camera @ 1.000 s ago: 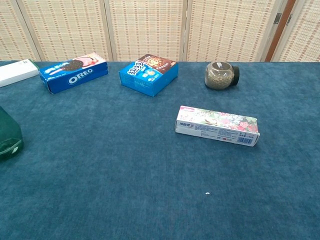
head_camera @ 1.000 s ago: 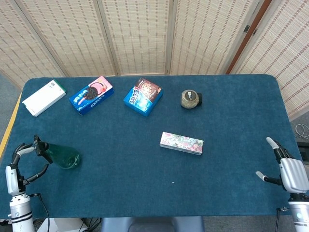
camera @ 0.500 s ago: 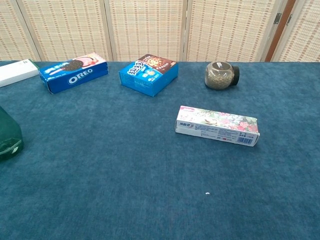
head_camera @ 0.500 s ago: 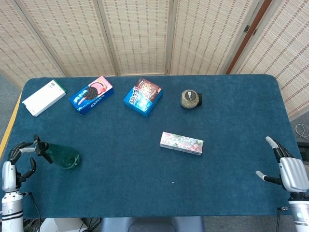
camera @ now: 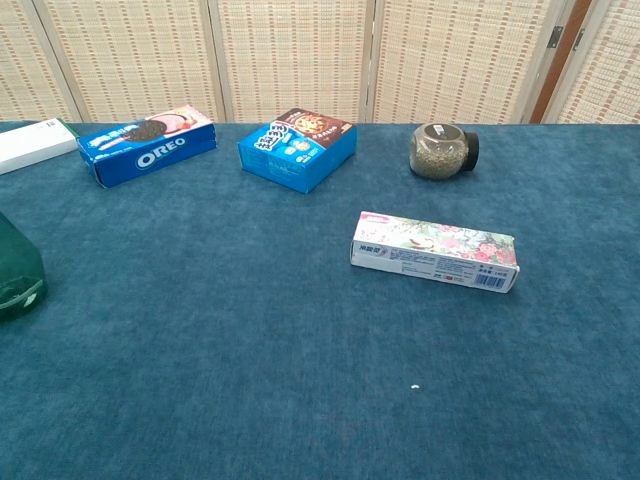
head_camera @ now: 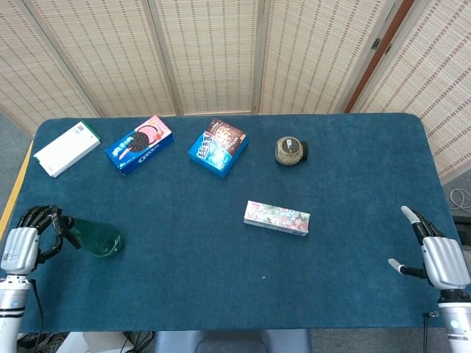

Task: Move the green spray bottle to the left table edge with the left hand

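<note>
The green spray bottle (head_camera: 98, 237) stands upright near the table's left edge, its black spray head pointing left. Only its green base (camera: 18, 270) shows in the chest view, at the left border. My left hand (head_camera: 28, 237) is at the table's left edge, back upward, and grips the spray head with its fingers (head_camera: 45, 215) curled over it and the thumb below. My right hand (head_camera: 438, 257) rests by the front right corner, holding nothing, its fingers stretched out and apart.
Along the back stand a white box (head_camera: 66, 148), a blue Oreo box (head_camera: 139, 143), a blue cookie box (head_camera: 218, 146) and a small jar (head_camera: 290, 150). A flowered toothpaste box (head_camera: 277, 218) lies mid-table.
My left hand has turned over and moved up to the spray head, its fingers going from spread to curled around it. The bottle and the right hand have stayed put.
</note>
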`<action>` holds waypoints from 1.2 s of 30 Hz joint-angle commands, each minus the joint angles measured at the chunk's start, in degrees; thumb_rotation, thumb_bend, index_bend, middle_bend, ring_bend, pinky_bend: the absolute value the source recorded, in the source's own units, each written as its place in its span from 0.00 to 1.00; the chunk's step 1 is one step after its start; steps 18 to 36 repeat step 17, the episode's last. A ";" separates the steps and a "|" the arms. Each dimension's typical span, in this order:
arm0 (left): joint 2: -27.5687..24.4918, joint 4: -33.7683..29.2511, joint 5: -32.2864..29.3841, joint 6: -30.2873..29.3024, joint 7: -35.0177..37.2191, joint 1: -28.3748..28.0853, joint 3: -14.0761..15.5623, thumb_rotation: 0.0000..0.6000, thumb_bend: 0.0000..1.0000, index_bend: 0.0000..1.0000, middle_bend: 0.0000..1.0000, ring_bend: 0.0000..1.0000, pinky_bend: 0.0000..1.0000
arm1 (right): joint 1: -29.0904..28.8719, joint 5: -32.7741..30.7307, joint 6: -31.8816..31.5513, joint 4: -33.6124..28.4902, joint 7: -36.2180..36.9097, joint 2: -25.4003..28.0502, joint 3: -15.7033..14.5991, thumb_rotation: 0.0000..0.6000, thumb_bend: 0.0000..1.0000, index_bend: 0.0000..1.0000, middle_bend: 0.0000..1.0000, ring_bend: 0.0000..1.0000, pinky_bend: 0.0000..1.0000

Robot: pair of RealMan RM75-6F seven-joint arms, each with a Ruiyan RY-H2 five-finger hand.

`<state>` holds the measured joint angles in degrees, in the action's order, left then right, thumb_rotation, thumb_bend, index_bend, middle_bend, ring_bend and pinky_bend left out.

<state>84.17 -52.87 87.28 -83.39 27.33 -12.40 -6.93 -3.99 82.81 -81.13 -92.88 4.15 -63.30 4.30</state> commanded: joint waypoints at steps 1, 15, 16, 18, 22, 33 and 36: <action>-1.28 0.07 2.53 0.84 -4.85 -2.46 1.27 1.00 0.54 0.40 0.29 0.18 0.14 | -0.08 -0.27 0.22 -0.23 -0.27 0.33 0.01 1.00 0.00 0.12 0.16 0.21 0.41; -5.27 -2.91 3.64 4.44 -8.39 -5.72 3.24 1.00 0.54 0.40 0.29 0.18 0.14 | -0.86 -1.81 2.30 -1.35 -0.70 1.55 0.04 1.00 0.00 0.13 0.16 0.21 0.41; -5.38 -3.02 3.41 4.62 -8.45 -5.76 3.25 1.00 0.54 0.40 0.29 0.18 0.14 | -0.96 -1.95 2.43 -1.37 -0.67 1.72 0.14 1.00 0.00 0.13 0.16 0.21 0.41; -5.39 -3.03 3.25 4.70 -8.52 -5.80 3.24 1.00 0.54 0.40 0.29 0.18 0.14 | -1.03 -2.03 2.51 -1.35 -0.61 1.81 0.21 1.00 0.00 0.13 0.16 0.21 0.41; -5.39 -3.03 3.25 4.70 -8.52 -5.80 3.24 1.00 0.54 0.40 0.29 0.18 0.14 | -1.03 -2.03 2.51 -1.35 -0.61 1.81 0.21 1.00 0.00 0.13 0.16 0.21 0.41; -5.39 -3.03 3.25 4.70 -8.52 -5.80 3.24 1.00 0.54 0.40 0.29 0.18 0.14 | -1.03 -2.03 2.51 -1.35 -0.61 1.81 0.21 1.00 0.00 0.13 0.16 0.21 0.41; -5.39 -3.03 3.25 4.70 -8.52 -5.80 3.24 1.00 0.54 0.40 0.29 0.18 0.14 | -1.03 -2.03 2.51 -1.35 -0.61 1.81 0.21 1.00 0.00 0.13 0.16 0.21 0.41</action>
